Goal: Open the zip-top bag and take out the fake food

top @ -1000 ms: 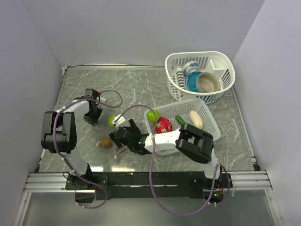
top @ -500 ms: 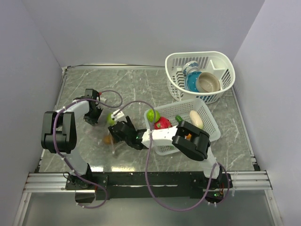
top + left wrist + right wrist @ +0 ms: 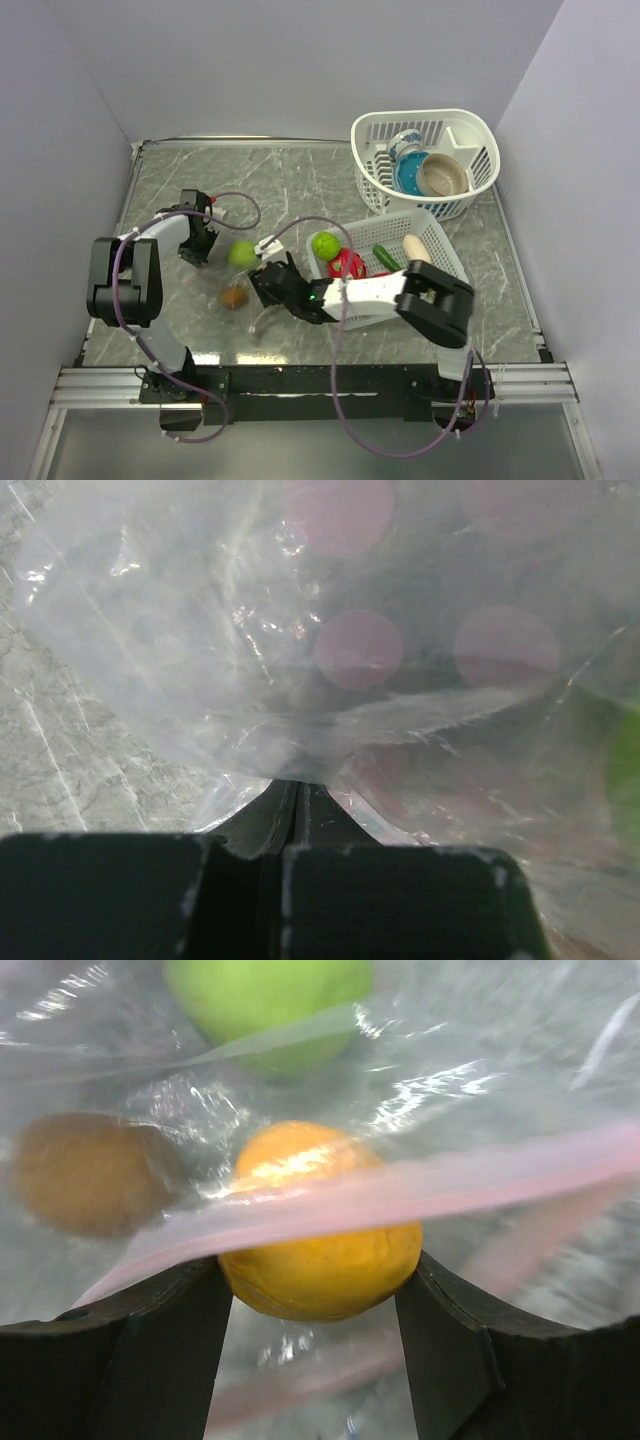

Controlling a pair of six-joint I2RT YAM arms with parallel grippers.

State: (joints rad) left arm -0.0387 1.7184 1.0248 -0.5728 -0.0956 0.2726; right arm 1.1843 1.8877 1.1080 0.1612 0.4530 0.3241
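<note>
While the left gripper [image 3: 298, 786] is pinched fully shut on a fold of the zip-top bag [image 3: 300, 630], pinning it on the left side of the table, the right gripper [image 3: 316, 1265] is inside the mouth, fingers pressed against both sides of the orange [image 3: 320, 1230]. So we're mid-removal of the fake food [image 3: 241, 253]. The pink zip strip [image 3: 400, 1195] lies across the orange, so I'd guess the next move is a careful pull rightward past it. The right arm stretches low to the left across the near table. The left arm is folded, wrist angled down. A green ball [image 3: 265, 1000] and a kiwi piece [image 3: 90, 1170] sit deeper inside.
</note>
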